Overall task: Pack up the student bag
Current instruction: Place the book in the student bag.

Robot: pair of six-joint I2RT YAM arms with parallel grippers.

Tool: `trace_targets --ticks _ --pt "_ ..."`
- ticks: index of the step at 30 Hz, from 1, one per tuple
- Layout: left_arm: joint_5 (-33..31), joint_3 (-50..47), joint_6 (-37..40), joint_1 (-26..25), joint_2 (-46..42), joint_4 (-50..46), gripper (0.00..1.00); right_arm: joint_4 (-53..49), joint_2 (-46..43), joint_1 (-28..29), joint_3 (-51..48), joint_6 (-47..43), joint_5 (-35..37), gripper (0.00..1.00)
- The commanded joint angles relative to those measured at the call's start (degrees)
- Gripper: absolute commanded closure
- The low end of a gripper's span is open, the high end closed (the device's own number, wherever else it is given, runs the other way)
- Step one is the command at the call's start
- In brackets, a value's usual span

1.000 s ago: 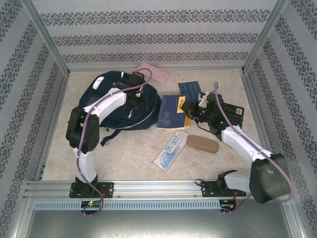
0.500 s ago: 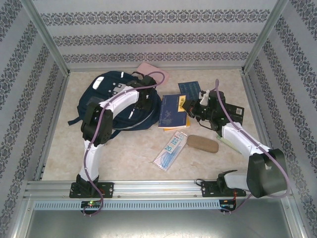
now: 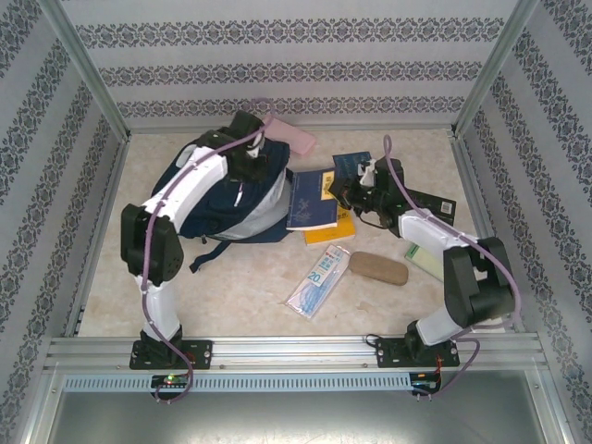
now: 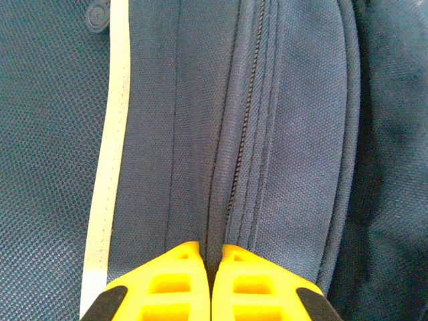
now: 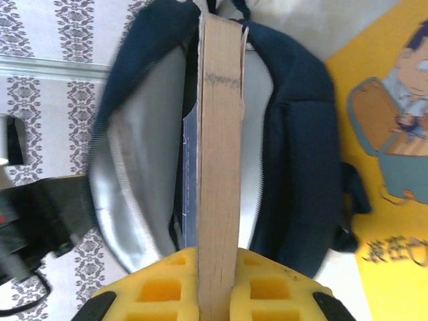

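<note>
Evidently the left pincer is pressed together on a fold of cloth beside the zip of the student bag, which lies at the far left of the desk. That pinch seems meant to lift the mouth so the grey lining gapes. Right of it, the right pincer pinches a blue book edge-on, aimed at that gap, likely for sliding in.
</note>
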Motion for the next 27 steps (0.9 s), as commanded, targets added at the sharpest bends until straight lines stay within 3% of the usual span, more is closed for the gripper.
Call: trace_targets --ticks 1,7,18,27 --pt "10.5 3.6 -3.5 2.1 -4.5 1.8 1.0 8.0 4.3 2.3 4.9 3.0 -1.0 1.0" --pt "20.3 5.0 -8.2 7.4 -5.8 6.4 1.0 11.6 14.5 6.1 13.3 6.5 1.9 1.0" --pt "24.9 7.7 -11.9 8.8 -4.4 8.0 1.0 13.8 36.1 13.0 34.2 14.2 10.7 1.0" --pt "26.6 8.5 -13.5 9.2 -3.6 9.3 1.0 7.1 50.7 18.9 53.2 14.8 15.6 0.99"
